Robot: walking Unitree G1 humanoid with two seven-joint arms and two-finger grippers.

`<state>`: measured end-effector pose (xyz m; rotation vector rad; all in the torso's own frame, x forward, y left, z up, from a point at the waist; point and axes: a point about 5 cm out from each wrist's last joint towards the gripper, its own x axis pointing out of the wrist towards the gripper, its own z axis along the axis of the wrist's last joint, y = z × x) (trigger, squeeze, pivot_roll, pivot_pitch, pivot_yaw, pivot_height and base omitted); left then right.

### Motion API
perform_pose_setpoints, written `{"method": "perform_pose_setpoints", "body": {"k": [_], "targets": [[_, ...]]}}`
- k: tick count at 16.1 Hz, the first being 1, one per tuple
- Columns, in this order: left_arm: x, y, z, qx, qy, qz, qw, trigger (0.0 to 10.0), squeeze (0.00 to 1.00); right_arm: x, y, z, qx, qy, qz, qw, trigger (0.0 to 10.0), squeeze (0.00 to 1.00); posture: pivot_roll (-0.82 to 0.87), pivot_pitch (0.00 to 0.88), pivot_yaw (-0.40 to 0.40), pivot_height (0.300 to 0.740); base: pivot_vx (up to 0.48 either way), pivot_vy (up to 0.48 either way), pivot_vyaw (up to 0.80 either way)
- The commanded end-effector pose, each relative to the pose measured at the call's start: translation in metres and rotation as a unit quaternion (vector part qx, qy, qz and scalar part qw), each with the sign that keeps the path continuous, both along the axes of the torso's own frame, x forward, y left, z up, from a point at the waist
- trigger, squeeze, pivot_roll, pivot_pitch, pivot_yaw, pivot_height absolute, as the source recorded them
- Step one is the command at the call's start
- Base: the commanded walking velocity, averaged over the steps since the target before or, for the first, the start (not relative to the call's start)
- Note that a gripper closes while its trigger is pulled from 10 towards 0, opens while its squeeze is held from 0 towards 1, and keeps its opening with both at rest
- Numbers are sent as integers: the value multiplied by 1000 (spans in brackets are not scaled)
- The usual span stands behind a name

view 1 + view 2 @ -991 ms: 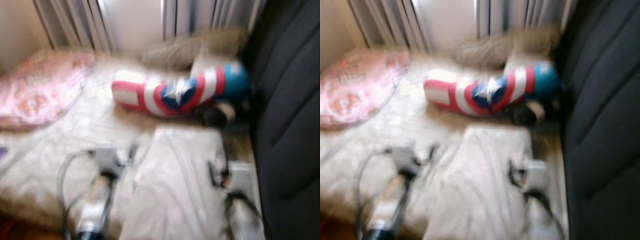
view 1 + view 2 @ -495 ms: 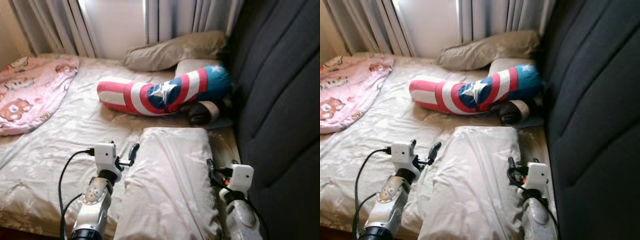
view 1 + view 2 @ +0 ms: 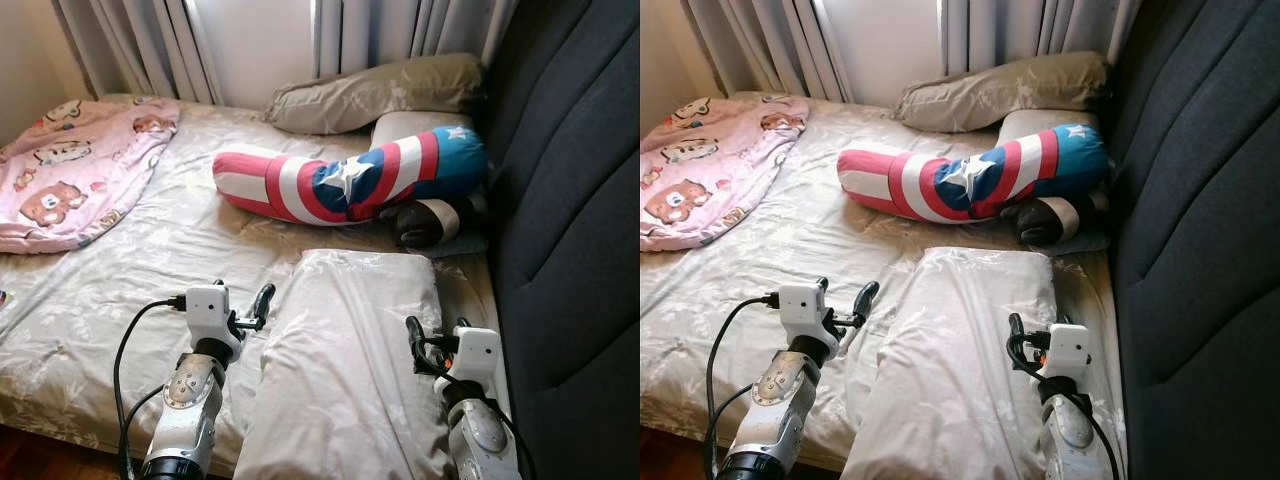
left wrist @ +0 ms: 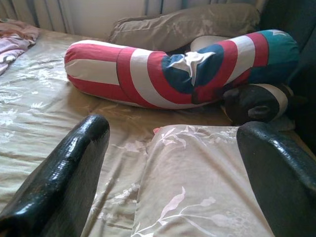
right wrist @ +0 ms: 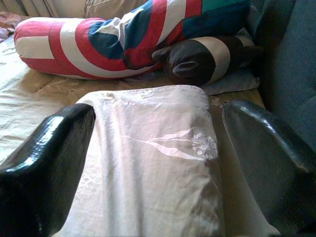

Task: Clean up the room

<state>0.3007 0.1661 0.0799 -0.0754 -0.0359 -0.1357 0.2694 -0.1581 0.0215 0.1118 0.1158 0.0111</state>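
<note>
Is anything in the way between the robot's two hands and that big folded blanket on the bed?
Nothing visible is. The left gripper and right gripper sit on either side of the folded blanket, jaws open, with only bedsheet around.

Both arms forward — left pincer, right pincer agape.

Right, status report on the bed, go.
Left gripper and right gripper open, either side of the folded beige pillow, not gripping. Striped bolster and dark plush toy lie beyond it.
</note>
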Motion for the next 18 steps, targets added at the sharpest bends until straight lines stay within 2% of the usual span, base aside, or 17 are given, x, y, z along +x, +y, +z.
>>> {"method": "perform_pose_setpoints", "body": {"k": [1, 2, 7, 13, 15, 18], "targets": [[1, -2, 4, 8, -8, -5, 1000, 10000, 0, 1, -3, 2, -15, -2, 2, 1000, 10000, 0, -20, 45, -33, 740, 0, 0, 0], [1, -2, 5, 8, -9, -6, 1000, 10000, 0, 1, -3, 1, -22, 3, 5, 1000, 10000, 0, -20, 45, -34, 740, 0, 0, 0], [0, -1, 6, 10, -11, -4, 1000, 10000, 0, 1, -4, 0, -28, 9, 6, 1000, 10000, 0, -13, 50, -39, 685, 0, 0, 0], [0, -1, 6, 9, -10, -4, 1000, 10000, 0, 2, -1, 2, -24, 1, 8, 1000, 10000, 0, -12, 50, -41, 685, 0, 0, 0], [0, -1, 6, 9, -9, -3, 1000, 10000, 0, 2, 1, 0, -29, 13, 13, 999, 10000, 0, -12, 53, -43, 685, 0, 0, 0], [0, 0, 5, 10, -8, -2, 1000, 10000, 0, 2, 2, 0, -27, 9, 19, 999, 10000, 0, -11, 56, -44, 660, 0, 0, 0]]}}
